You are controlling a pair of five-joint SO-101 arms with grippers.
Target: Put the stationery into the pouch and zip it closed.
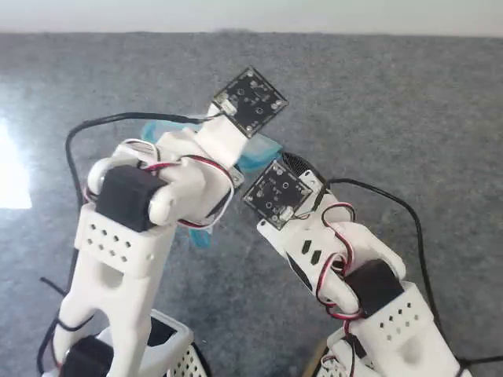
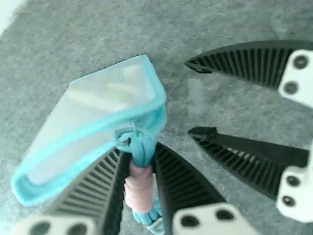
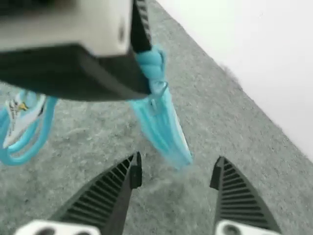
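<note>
Where the grey, felt-like table [image 1: 409, 102] runs back to a white wall [image 1: 314, 16], its surface extends broadly to either side of both arms. Left gripper [image 2: 138, 150]: ribbed black fingers pressed together on the turquoise zip pull [image 2: 134, 139], from which the pouch [image 2: 93, 122] hangs. Pouch: flat, with translucent film walls, a turquoise fabric border and rounded corners; whether its lower corner touches the table cannot be told. Right gripper [image 3: 176, 165]: tapered, ribbed fingers spread apart, holding nothing, just beside the pouch's lower corner
</note>
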